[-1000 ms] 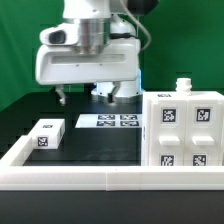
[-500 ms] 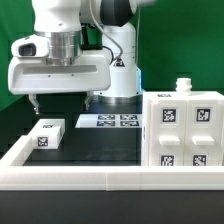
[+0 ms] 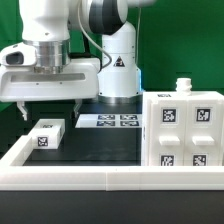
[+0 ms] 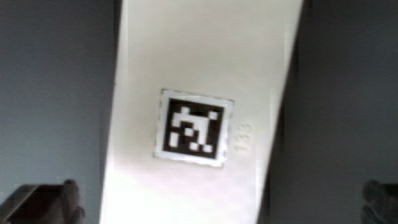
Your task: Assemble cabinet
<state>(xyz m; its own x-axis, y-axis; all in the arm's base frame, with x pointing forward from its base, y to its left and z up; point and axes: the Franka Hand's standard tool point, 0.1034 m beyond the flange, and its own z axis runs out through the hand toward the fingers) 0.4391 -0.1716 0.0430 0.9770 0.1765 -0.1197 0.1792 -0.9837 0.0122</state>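
Observation:
The white cabinet shell (image 3: 182, 130) stands at the exterior view's right, its face showing several black-and-white tags and a small knob on top. A small white tagged block (image 3: 46, 134) lies on the black table at the exterior view's left. My gripper (image 3: 50, 108) hangs open just above this block, its two dark fingertips (image 3: 23, 108) spread wide apart. In the wrist view the block (image 4: 205, 110) fills the middle as a long white piece with one tag, and my gripper (image 4: 214, 205) straddles it with a fingertip (image 4: 45, 203) on each side, not touching.
The marker board (image 3: 108, 121) lies flat at the back middle of the table. A long low white border rail (image 3: 90, 178) runs along the front and up the exterior view's left side. A green backdrop stands behind the robot base (image 3: 118, 70).
My gripper has moved toward the exterior view's left, from over the marker board to above the small block. The block and the cabinet shell have not moved.

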